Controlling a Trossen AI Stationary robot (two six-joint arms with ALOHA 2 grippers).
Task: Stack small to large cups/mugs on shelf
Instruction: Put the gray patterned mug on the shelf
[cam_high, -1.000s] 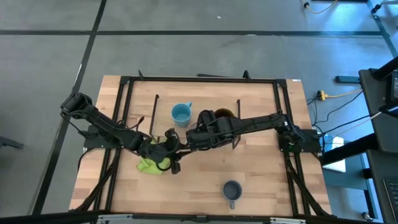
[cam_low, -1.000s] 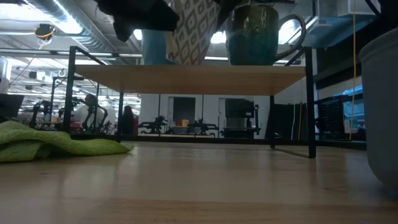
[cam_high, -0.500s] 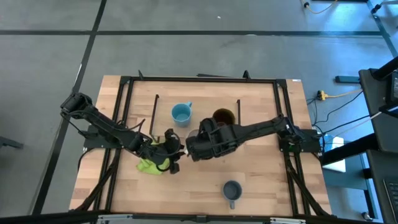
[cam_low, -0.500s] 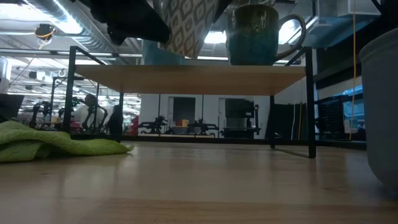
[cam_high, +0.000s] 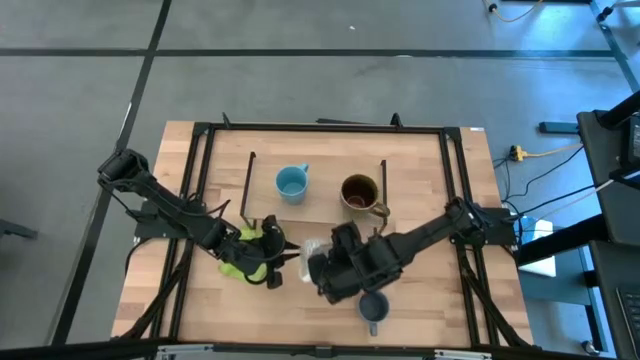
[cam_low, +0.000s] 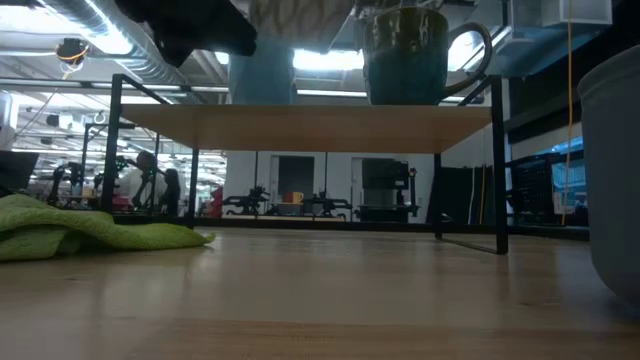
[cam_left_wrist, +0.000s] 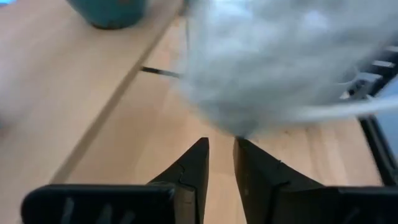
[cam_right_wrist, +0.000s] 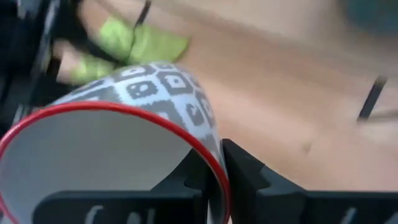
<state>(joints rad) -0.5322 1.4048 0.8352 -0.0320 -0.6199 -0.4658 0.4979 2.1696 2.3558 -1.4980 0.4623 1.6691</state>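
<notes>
- Two mugs stand on the shelf: the light blue mug and the brown mug, both well beyond the right gripper.
- That gripper pinches the rim of a patterned white mug, one finger inside the wall, one outside; it looks like a carrying hold that keeps the mug's mouth free.
- Below the arm's bulk, the grey-blue mug waits on the table, partly covered from above.
- Just beside the carried mug, the left gripper hovers with fingers nearly together, holding nothing, over the green cloth.
- Motion blur smears the mug in the left wrist view; its handle cannot be made out.
</notes>
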